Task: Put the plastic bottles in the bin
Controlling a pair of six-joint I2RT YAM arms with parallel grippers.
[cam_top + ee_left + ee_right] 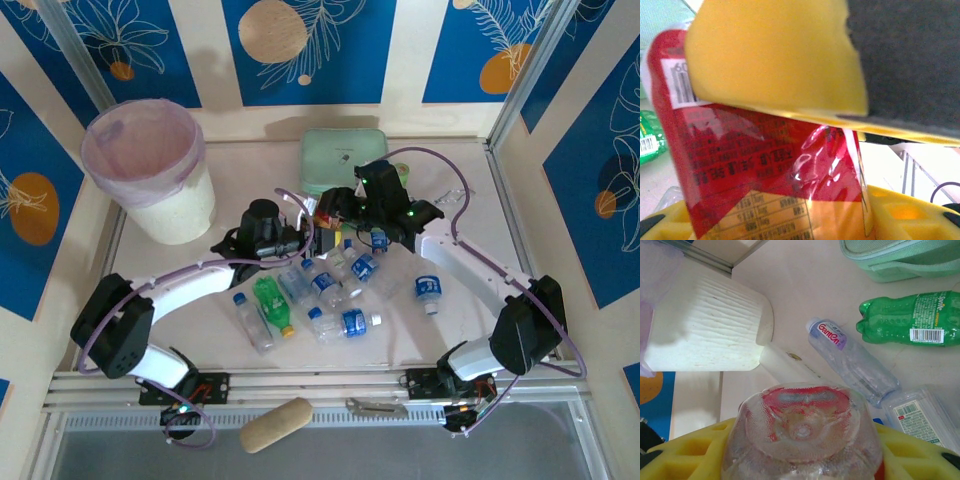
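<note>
Red-label bottle [325, 213] pinched from both sides over mid-bench.
Near: loose bottles [335, 290], clear and green, lying on the bench [410, 335]. Middle: left fingers [775, 55] clamp the red-label bottle's side; right fingers [685, 460] grip it too, its base toward that wrist camera. Beyond: green case [343, 155]. Far left: bin [185, 215], upright, well apart.

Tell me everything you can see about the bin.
The bin is a round cream-white bucket, plastic by its look, with finely ribbed walls. A translucent pink-lilac bag lines it and folds over the rim. It stands upright, mouth open, at the far left corner of the table, apart from the bottles. From above it looks empty.
</note>
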